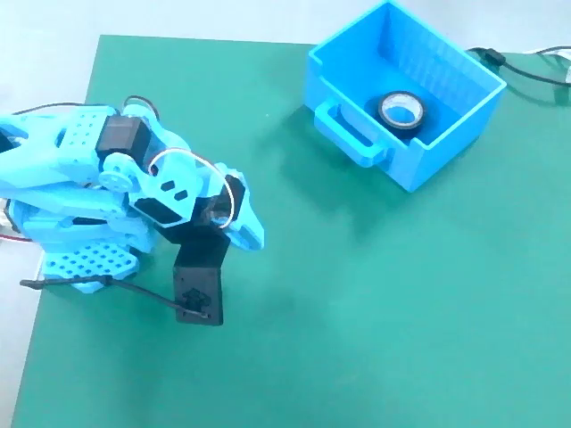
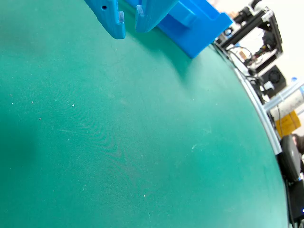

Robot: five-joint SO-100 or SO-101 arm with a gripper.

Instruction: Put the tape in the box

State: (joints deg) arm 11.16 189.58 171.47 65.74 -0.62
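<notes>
The black tape roll (image 1: 402, 111) with a pale inner ring lies flat on the floor of the bright blue box (image 1: 406, 53) at the top right of the fixed view. The box's loop handle (image 1: 348, 127) faces the arm. The light-blue arm is folded at the left, far from the box. My gripper (image 1: 250, 234) hangs low over the green mat, and a black plate (image 1: 198, 292) sits below it. In the wrist view my gripper (image 2: 130, 29) enters from the top with its blue fingers (image 2: 114, 21) almost together and nothing between them. The box (image 2: 194, 26) shows beyond them.
A green mat (image 1: 357, 312) covers the table. Black cables (image 1: 526, 71) run behind the box at the top right. In the wrist view black equipment and stands (image 2: 261, 38) crowd the area past the mat's right edge.
</notes>
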